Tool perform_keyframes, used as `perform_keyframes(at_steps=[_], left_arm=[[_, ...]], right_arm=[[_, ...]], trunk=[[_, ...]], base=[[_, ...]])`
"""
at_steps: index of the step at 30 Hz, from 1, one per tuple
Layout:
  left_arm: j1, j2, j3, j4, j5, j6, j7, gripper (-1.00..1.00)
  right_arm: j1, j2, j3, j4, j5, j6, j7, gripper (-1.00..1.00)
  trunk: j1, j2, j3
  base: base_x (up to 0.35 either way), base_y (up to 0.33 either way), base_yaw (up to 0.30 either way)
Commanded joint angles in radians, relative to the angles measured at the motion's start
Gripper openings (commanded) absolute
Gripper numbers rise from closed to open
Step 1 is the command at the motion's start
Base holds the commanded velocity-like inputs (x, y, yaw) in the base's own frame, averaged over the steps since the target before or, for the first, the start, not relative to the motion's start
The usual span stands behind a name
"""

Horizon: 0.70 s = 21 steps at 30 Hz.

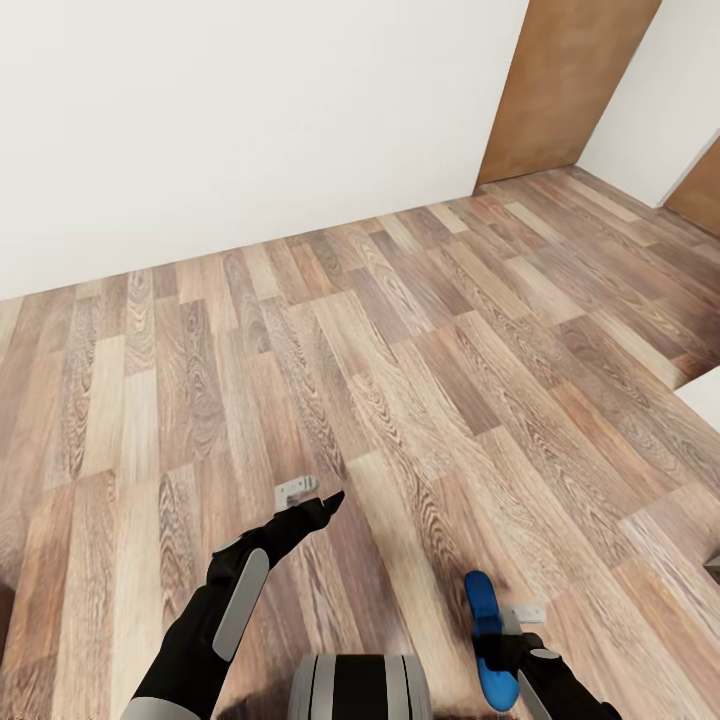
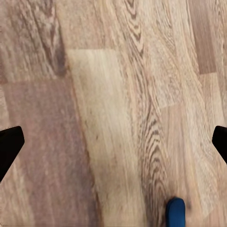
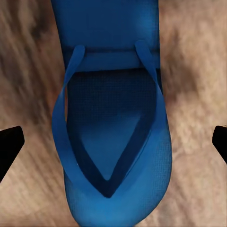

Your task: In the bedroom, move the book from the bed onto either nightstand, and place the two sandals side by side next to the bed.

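One bright blue sandal [image 1: 483, 612] lies on the wood-plank floor of the bedroom, just in front of my base on the right. My right gripper [image 1: 507, 642] hovers directly over it, open; in the right wrist view the sandal [image 3: 111, 142] with its straps spans the wide gap between the dark fingertips [image 3: 9, 147]. My left gripper [image 1: 315, 497] hangs open over bare floor to the sandal's left, and in the left wrist view the sandal's heel end [image 2: 176, 211] shows beyond it. The book, the bed and the nightstand are out of view.
A white wall [image 1: 250, 120] runs across the far side. A brown door [image 1: 565, 85] stands at the far right, with a second brown panel [image 1: 702, 190] beyond it. A white corner [image 1: 705, 395] juts in at the right edge. My base [image 1: 360, 690] is at the bottom.
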Motion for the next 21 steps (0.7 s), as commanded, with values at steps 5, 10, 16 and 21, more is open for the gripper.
perform_keyframes(at_steps=[5,10,16,21], left_arm=[[0.0,0.0,0.001,-0.001,0.004,0.006,-0.001,1.0],[0.0,0.0,0.001,-0.001,0.004,0.006,-0.001,1.0],[0.0,0.0,0.001,-0.001,0.005,0.006,-0.001,1.0],[0.0,0.0,0.001,-0.001,0.004,0.006,-0.001,1.0]], right_arm=[[0.0,0.0,-0.001,-0.002,0.001,0.006,0.0,1.0],[0.0,0.0,-0.001,-0.002,0.001,0.006,0.0,1.0],[0.0,0.0,-0.001,-0.002,0.001,0.006,0.0,1.0],[0.0,0.0,-0.001,-0.002,0.001,0.006,0.0,1.0]], trunk=[[0.002,-0.001,-0.02],[0.002,-0.002,-0.024],[0.002,-0.002,-0.024],[0.002,-0.002,-0.024]], base=[[0.0,0.0,0.0],[0.0,0.0,0.0],[0.063,0.0,0.0],[0.178,0.0,0.0]])
